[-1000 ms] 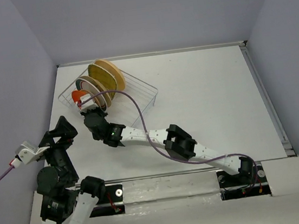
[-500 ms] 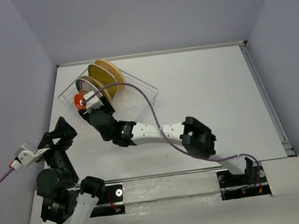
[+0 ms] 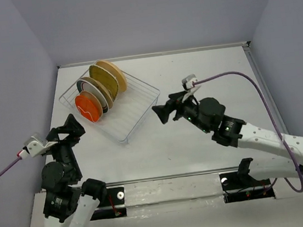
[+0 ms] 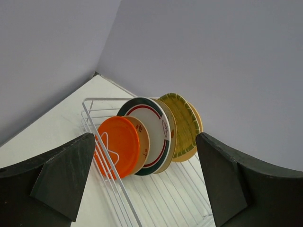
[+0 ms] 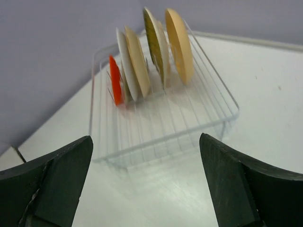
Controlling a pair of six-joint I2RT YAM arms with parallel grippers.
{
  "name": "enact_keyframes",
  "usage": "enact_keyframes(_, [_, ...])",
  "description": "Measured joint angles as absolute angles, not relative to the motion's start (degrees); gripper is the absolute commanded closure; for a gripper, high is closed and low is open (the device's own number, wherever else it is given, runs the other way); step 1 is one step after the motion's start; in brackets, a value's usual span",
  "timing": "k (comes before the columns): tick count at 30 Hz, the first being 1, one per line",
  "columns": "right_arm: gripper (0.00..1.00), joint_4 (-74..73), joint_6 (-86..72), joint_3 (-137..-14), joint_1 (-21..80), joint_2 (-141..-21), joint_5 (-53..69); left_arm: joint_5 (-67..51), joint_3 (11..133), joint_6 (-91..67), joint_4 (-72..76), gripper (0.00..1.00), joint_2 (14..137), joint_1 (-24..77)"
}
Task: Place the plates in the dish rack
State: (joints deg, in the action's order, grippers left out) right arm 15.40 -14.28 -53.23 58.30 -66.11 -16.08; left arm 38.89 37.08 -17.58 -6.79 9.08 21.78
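Plates (image 3: 101,93), six in all, stand on edge in the dish rack (image 3: 135,113). Their faces are turned toward the left end effector (image 3: 77,127), with the red-orange plate (image 3: 87,107) nearest it and the peach plate (image 3: 115,73) farthest. The row runs across the rack's width, at the end far from the right end effector (image 3: 160,114), which views the plates edge-on. The rack's long axis points roughly toward that right end effector. Both end effectors hang over the worktop (image 3: 207,68), fingers spread wide apart, holding nothing, clear of the rack.
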Motion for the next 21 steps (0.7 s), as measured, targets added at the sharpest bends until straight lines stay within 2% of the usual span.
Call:
enact_keyframes(3, [0.00, 12.91, -16.69, -39.22, 55.81, -53.76, -13.78, 37.08, 37.08, -17.15, -6.44, 0.01, 10.92, 21.80])
enact_keyframes(9, [0.01, 9.63, -24.21, -21.69, 56.38, -36.51, -16.25, 33.87, 36.64, -16.25, -5.26, 0.01, 12.97, 21.78])
enact_keyframes(15, [0.00, 7.49, -34.35, -10.28, 56.38, -30.63, -24.36, 31.18, 36.34, -15.40, -4.21, 0.01, 16.27, 21.39])
enact_keyframes(21, [0.00, 3.81, -37.08, -11.03, 56.38, -30.87, -27.86, 28.45, 36.34, -15.25, -4.10, 0.01, 17.93, 19.62])
